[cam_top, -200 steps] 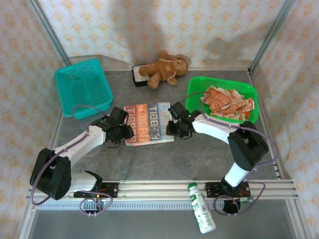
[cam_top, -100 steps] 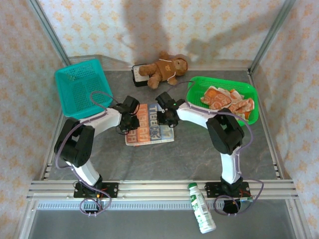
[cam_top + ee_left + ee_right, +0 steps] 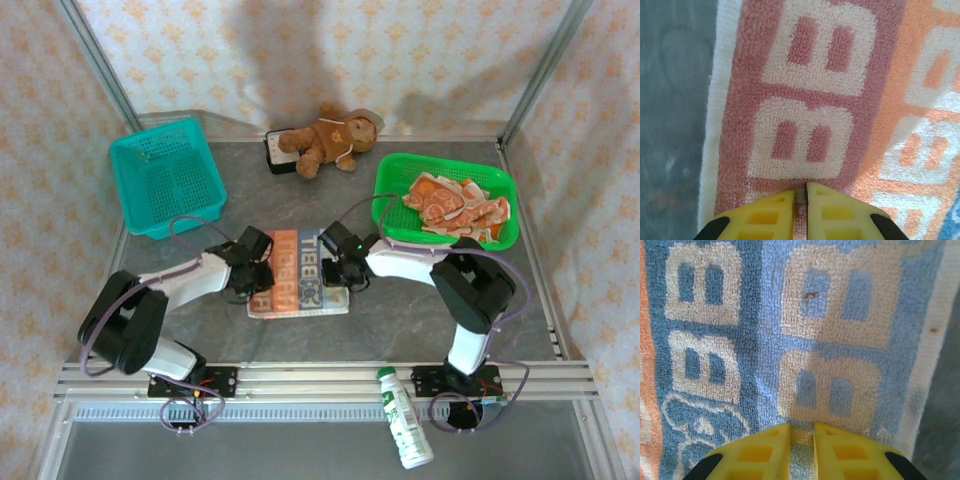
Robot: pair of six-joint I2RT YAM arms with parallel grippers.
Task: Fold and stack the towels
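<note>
Overhead: holding the striped towel (image 3: 298, 272), lying flat mid-table, by opposite side edges with the left gripper (image 3: 262, 276) and right gripper (image 3: 334, 271). Left wrist: pinching red-striped terry between nearly touching jaws. Right wrist: nipping a ridge of blue pile, closing unreadable from overhead. Judging it soft, light, floppy, non-slippery; best taking hold at corners.

This was a robot test booth, not a real home. A left robot arm (image 3: 185, 285) and a right robot arm (image 3: 420, 262) were bolted to a metal rail (image 3: 320, 378) at the near edge of a grey table (image 3: 400, 320). Metal posts (image 3: 95, 50) held flowery walls (image 3: 330, 50). A teal basket (image 3: 170, 180), a green basket (image 3: 395, 180) and a teddy bear (image 3: 325, 140) sat there like props.
</note>
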